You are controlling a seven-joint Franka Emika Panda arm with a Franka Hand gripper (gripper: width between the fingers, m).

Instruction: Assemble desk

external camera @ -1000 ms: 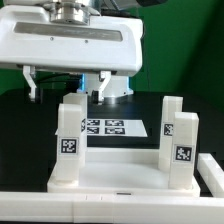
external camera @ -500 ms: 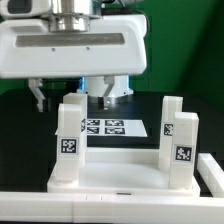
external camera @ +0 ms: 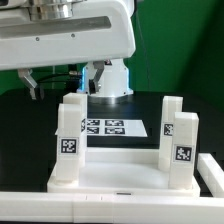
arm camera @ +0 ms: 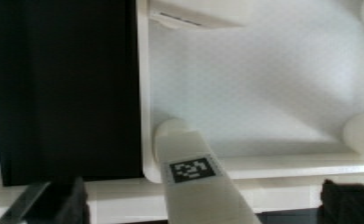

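The white desk tabletop [external camera: 120, 176] lies upside down with white tagged legs standing upright at its corners: a near left leg, a far left leg, a near right leg [external camera: 183, 150] and a far right leg [external camera: 172, 113]. My gripper [external camera: 62, 86] hangs open and empty above the left legs, its dark fingers [external camera: 30, 86] apart and touching nothing. In the wrist view the tabletop [arm camera: 250, 90] fills the right part of the frame, and one tagged leg [arm camera: 193, 168] rises toward the camera between the two fingertips [arm camera: 37, 202] of my gripper [arm camera: 193, 206].
The marker board [external camera: 105, 127] lies flat on the black table behind the tabletop. A long white bar [external camera: 100, 208] runs along the front edge. A blue and white part [external camera: 108, 76] stands behind the gripper. The backdrop is green.
The gripper has turned nearly in place, staying open. The desk and its legs have not moved.
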